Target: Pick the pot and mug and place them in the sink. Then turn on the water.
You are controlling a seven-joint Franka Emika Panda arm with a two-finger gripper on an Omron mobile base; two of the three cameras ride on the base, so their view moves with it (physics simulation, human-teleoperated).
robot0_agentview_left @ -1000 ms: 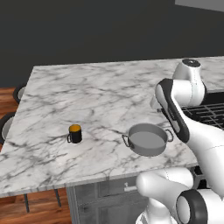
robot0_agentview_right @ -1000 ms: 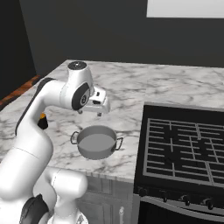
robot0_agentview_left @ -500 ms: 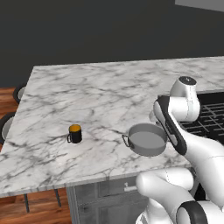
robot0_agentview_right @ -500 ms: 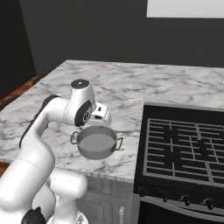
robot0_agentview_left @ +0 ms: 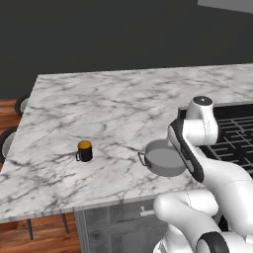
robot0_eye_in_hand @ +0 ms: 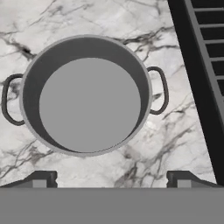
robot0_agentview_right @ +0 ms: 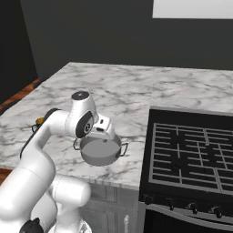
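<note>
The grey metal pot point(robot0_agentview_left: 163, 159) stands upright on the marble counter point(robot0_agentview_left: 108, 108) near its front edge, just left of the stove; it is empty, with a loop handle on each side. My gripper point(robot0_eye_in_hand: 111, 179) hangs straight above the pot point(robot0_eye_in_hand: 86, 95), open, its fingertips point(robot0_eye_in_hand: 42, 178) spread wide at the pot's near rim and touching nothing. From the right base view the hand point(robot0_agentview_right: 103, 124) sits low over the pot point(robot0_agentview_right: 100, 151). The black mug point(robot0_agentview_left: 85, 151) with the orange top stands alone further left. The sink and the water are out of view.
A black stove with grates point(robot0_agentview_right: 195, 152) borders the pot on the right point(robot0_eye_in_hand: 205, 65). The counter's front edge runs close to the pot. Dark stools point(robot0_agentview_left: 9, 141) stand off the counter's left end over a wooden floor.
The arm has folded down and the hand has dropped from well above the counter to just over the pot. The jaws stayed open; pot and mug have not moved.
</note>
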